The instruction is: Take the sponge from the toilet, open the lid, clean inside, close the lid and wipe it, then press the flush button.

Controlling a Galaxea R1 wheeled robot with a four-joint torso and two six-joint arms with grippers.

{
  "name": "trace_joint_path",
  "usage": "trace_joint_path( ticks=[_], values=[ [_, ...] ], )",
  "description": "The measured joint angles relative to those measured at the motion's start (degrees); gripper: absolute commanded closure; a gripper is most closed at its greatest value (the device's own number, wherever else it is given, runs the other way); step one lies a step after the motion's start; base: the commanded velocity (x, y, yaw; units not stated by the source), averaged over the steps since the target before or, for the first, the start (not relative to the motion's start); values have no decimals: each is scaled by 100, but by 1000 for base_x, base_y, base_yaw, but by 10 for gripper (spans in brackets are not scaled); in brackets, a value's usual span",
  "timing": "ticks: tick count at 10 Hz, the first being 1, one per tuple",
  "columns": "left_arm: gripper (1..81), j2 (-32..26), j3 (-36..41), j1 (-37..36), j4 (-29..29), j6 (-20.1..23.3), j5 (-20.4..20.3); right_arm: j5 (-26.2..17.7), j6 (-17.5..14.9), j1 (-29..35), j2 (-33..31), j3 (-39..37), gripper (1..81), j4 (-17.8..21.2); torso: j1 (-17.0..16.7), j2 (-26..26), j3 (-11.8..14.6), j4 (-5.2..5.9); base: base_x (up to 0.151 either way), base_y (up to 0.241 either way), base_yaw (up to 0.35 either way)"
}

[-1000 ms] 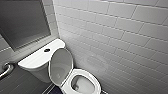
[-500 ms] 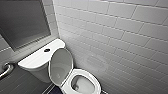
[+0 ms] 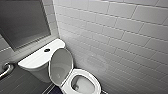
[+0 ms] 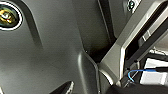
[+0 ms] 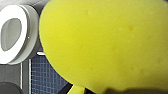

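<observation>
Sponge (image 5: 105, 42): off the toilet and up close to the right wrist cam. We see it as a big yellow blob with the floor way below it.
Right pincer (image 5: 110, 89): we're calling it clamped on the sponge, since nothing else is carrying it. There's just a dark bit against the sponge's edge, so the grip itself is hard to make out.
Left pincer: honestly we can't tell if it's open or closed. The left wrist cam has the robot's own dark plate and bar in front of it, plus a thin blue wire (image 4: 135, 73).
Toilet (image 3: 40, 72): sits in the corner, hard against the white tiled wall (image 3: 120, 37).
Lid (image 3: 61, 63): already up, standing nearly upright and leaning back at the tank (image 3: 35, 60).
Seat (image 3: 87, 75): down, with the bowl open beneath it. We also catch the white ring from above in the right wrist view, off to one side of the sponge.
Button (image 3: 47, 50): small dark round spot in the flat tank top, just behind the raised lid, with nothing touching it.
Floor (image 3: 22, 83): dark tiles beside the tank. In the right wrist view there's a patch of small blue tiles (image 5: 42, 75) next to the bowl.
Grab bar (image 3: 5, 68): shiny metal curve on the far side of the tank from the tiled wall.
Grey panel (image 3: 22, 22): big flat rectangle above the tank, and we can't say whether it's a window or a mirror.
</observation>
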Motion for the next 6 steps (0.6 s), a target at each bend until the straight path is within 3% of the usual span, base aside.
trace_joint_path(
  ticks=[2, 6],
  values=[
    [10, 210, -388, 163, 0, 88, -68, -262, 140, 689, -100, 300, 811, 43, 0, 0, 0, 0, 0, 0, 0],
    [10, 333, -441, 631, 18, 112, -369, -1143, 405, 2153, -267, 518, 811, 130, 0, 0, 0, 0, 0, 0, 0]
  ],
)
